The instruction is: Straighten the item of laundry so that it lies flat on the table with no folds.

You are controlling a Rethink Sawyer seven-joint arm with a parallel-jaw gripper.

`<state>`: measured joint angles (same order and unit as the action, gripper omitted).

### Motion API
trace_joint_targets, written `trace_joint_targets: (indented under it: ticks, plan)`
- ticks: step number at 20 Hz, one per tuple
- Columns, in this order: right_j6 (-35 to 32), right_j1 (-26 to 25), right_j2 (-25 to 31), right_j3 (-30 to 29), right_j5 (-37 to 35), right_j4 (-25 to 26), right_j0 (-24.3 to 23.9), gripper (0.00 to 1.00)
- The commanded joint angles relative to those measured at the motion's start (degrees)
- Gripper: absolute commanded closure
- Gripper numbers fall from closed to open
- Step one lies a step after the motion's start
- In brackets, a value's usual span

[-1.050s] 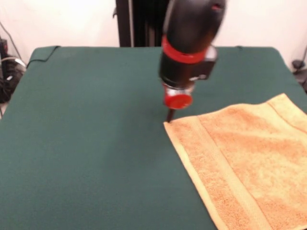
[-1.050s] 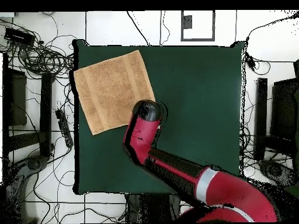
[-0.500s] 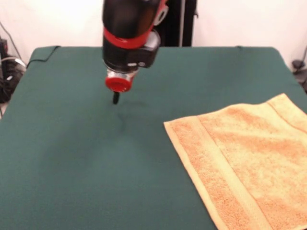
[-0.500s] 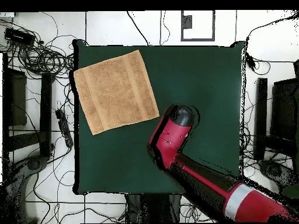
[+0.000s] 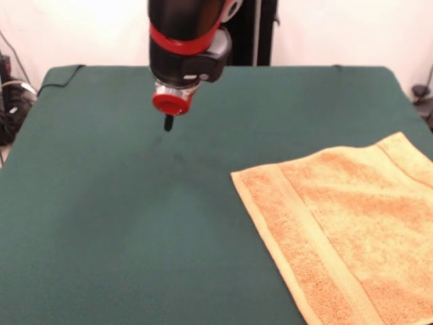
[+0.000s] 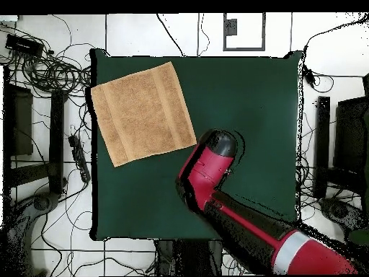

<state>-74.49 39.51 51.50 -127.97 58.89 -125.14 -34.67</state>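
Observation:
The item of laundry, an orange-tan terry towel (image 5: 352,223), lies spread on the green table (image 5: 122,230) at the right of the front view, its lower right part cut off by the picture's edge. A woven band runs along its left edge. From overhead the towel (image 6: 143,112) sits flat in a corner of the table (image 6: 252,94), slightly rotated. My gripper (image 5: 168,123) hangs a little above the bare cloth, well left of the towel, open with nothing in it. Overhead, the red arm (image 6: 216,166) covers the gripper.
Cables (image 6: 50,68) lie tangled on the floor beside the table near the towel's corner. Dark stands (image 6: 322,144) flank the table's sides. The towel reaches close to the table's edge (image 6: 92,108).
My gripper has left the towel's near corner and swung across the table away from it, then risen slightly. The towel stays spread where it was.

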Motion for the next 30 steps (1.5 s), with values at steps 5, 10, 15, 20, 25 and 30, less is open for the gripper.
trace_joint_targets:
  ticks: [5, 10, 15, 20, 25, 30]
  plan:
    - [4.2, 0.5, 7.6, -0.5, -4.3, -2.5, 4.0, 0.00]
    - [2.9, -1.2, 5.9, 1.4, -4.6, 2.0, 5.2, 0.00]
    - [0.7, -1.7, 6.0, 3.1, -4.5, 3.2, 6.7, 0.00]
    - [-2.4, -4.3, 5.2, 6.0, -4.9, 4.8, 8.7, 0.00]
    - [-7.1, -7.8, 1.0, 8.2, -7.6, 13.0, 11.6, 0.00]
    - [-10.8, -10.0, -1.7, 9.8, -8.9, 18.4, 13.6, 0.00]
